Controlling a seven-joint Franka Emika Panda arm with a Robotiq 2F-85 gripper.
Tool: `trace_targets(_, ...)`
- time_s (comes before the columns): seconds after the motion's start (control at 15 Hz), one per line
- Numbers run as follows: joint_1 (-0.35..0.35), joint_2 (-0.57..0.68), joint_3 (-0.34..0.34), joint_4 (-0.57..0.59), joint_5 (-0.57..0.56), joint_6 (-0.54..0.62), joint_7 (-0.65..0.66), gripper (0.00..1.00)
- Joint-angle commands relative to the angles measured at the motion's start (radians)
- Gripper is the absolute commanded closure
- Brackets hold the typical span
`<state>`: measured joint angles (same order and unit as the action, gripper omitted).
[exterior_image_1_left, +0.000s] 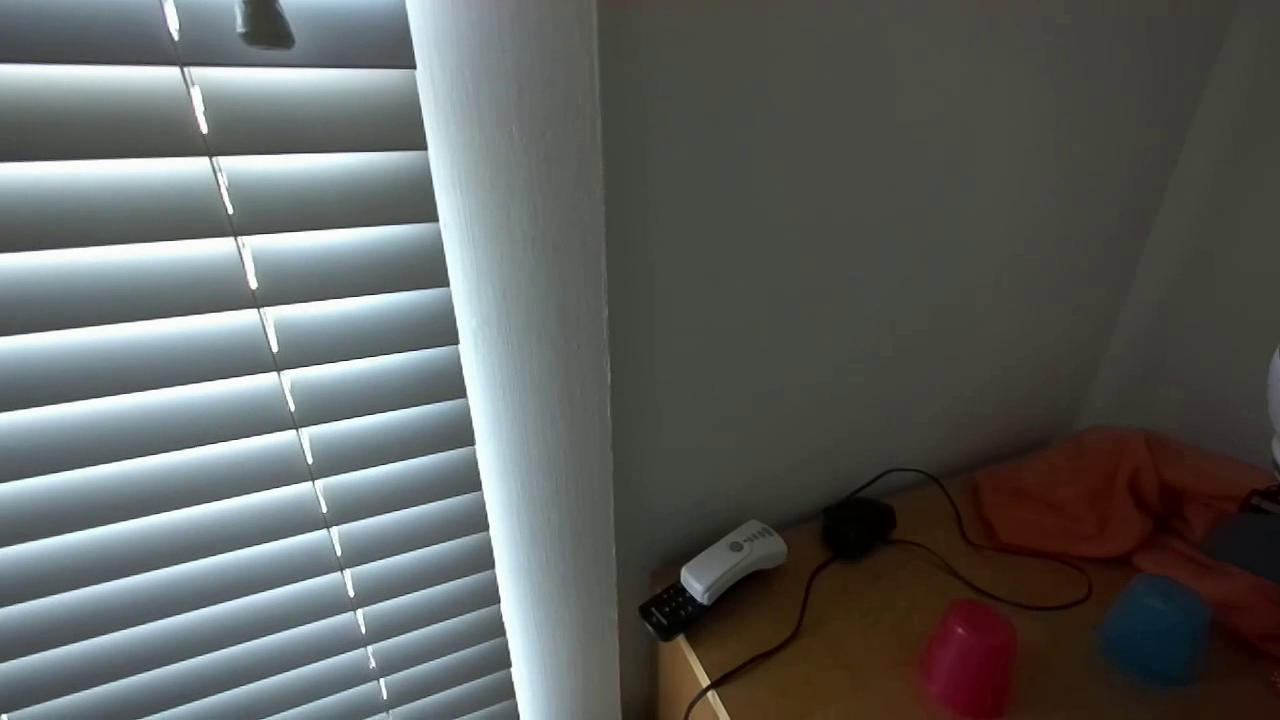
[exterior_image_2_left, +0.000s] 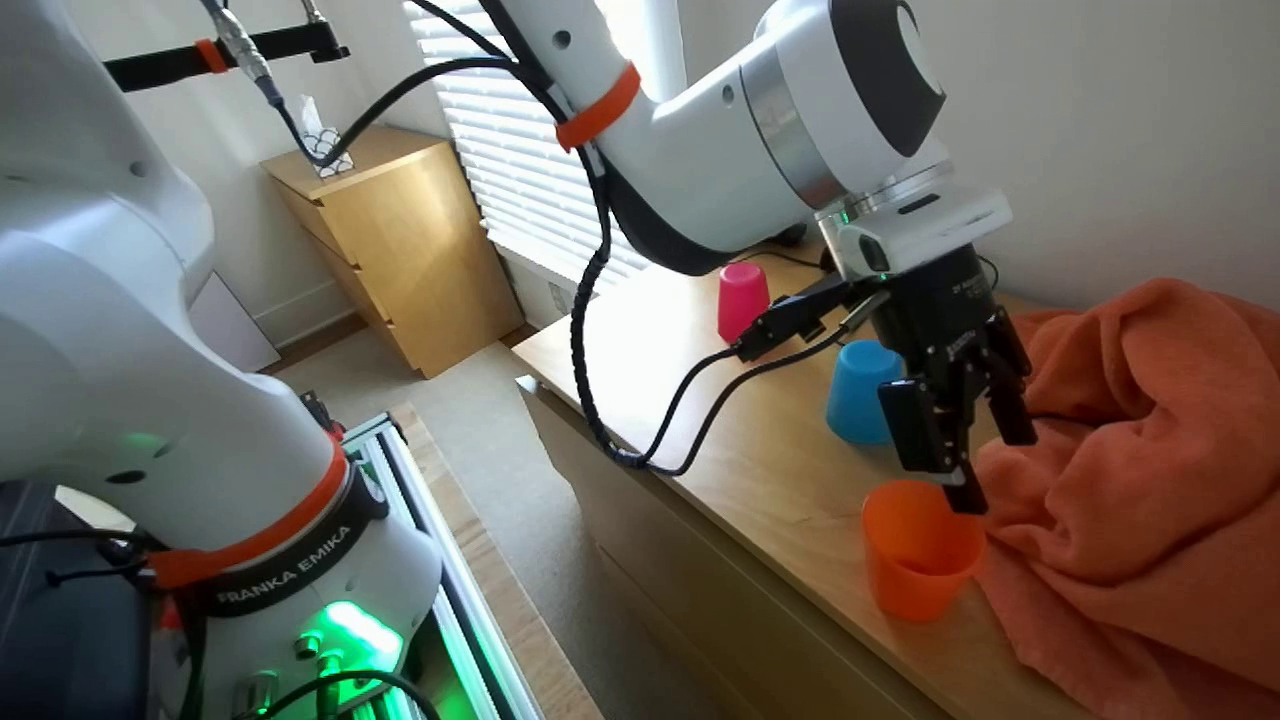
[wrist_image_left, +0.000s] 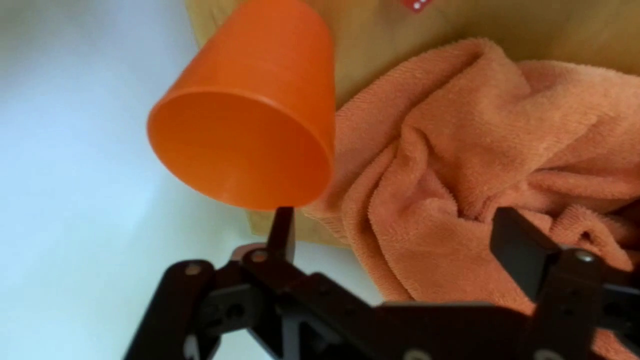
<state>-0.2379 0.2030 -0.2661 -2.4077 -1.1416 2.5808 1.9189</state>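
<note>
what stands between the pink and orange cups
In an exterior view, the blue cup stands between them, slightly off the straight line from the pink cup to the orange cup.

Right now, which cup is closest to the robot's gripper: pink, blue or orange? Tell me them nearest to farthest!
From an exterior view:
1. Orange cup, right by the open gripper.
2. Blue cup, in the middle of the three.
3. Pink cup, farthest, over toward the blinds.

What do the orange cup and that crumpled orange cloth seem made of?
Orange cup: probably plastic, smooth, slightly satiny; the thin, clean rim suggests it. Orange cloth: terry-like fabric, matte, from its fuzzy pile and soft folds; exact fibre unclear.
</note>
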Motion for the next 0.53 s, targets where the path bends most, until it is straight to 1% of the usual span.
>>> trace_targets(0.0, 0.004, -0.021, 0.001, -0.033, 0.039, -0.036, -0.038, 0.0)
trace_targets(0.27, 0.009, 0.012, -0.002, -0.012, -0.013, 0.013, 0.018, 0.0)
trace_targets(0.47, 0.009, 0.056, 0.007, 0.012, 0.006, 0.078, 0.015, 0.0)
